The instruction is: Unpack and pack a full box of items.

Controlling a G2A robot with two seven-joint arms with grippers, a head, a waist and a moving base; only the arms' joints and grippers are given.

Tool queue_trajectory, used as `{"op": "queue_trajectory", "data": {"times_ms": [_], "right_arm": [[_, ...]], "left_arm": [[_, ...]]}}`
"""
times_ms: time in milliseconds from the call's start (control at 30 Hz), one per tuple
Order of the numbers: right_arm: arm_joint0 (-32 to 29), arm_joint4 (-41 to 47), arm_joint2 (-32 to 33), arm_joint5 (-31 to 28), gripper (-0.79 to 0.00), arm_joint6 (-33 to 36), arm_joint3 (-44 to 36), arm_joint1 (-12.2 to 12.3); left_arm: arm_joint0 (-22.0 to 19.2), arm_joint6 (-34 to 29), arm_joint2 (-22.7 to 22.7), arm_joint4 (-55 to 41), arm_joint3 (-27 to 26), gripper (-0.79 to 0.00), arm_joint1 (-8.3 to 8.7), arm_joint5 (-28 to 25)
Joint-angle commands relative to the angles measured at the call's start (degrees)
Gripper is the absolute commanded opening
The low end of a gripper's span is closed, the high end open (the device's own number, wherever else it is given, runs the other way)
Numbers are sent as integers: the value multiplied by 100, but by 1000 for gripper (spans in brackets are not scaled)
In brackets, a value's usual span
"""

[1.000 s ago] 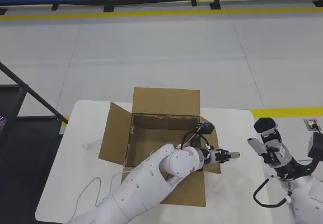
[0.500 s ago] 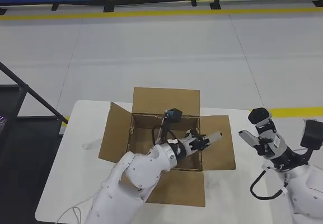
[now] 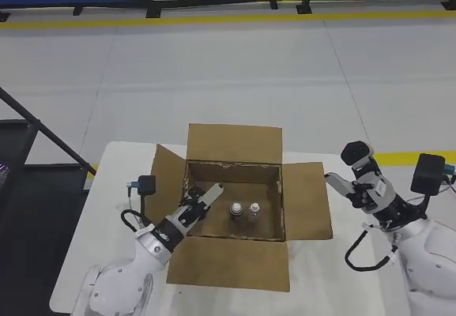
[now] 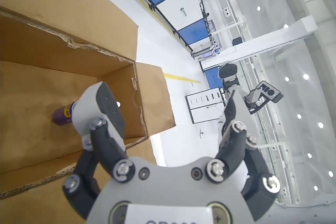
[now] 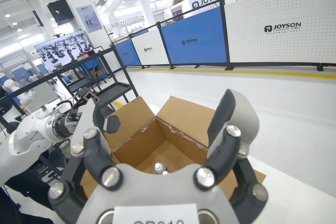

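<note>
Left claw (image 3: 203,194) spread wide at the box (image 3: 234,142) wall, upright bottles (image 3: 235,209) just inside, nearer it than the right claw (image 3: 344,183), also spread.

Plain brown cardboard box (image 3: 234,142), white table (image 3: 109,182), purple bottle (image 4: 61,114), yellow stripe (image 3: 417,156) on pale floor

We look down on the box (image 3: 234,144) from overhead, while both wrist cameras look out over it into the hall.
</note>
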Motion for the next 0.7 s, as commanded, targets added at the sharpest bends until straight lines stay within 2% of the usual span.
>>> {"op": "queue_trajectory", "data": {"times_ms": [0,167,267,400,500,667], "right_arm": [[0,0,0,0,0,0,0,0],[-4,-29,-8,29,0,12,-10,0],[144,-587,-275,298,0,421,-317,17],[552,-1083,-792,464,0,1458,-377,49],[993,-1373,-1240,759,0,2370,-263,58],[1763,-1787,-2124,1083,0,3586,97,22]], "left_arm": [[-2,0,1,1,1,0,0,1],[-2,0,1,1,1,0,0,1],[-2,0,1,1,1,0,0,1],[33,510,-100,-265,37,0,-16,105],[35,740,-487,-891,38,0,-15,196],[135,915,-1241,-1390,25,0,32,200]]}}
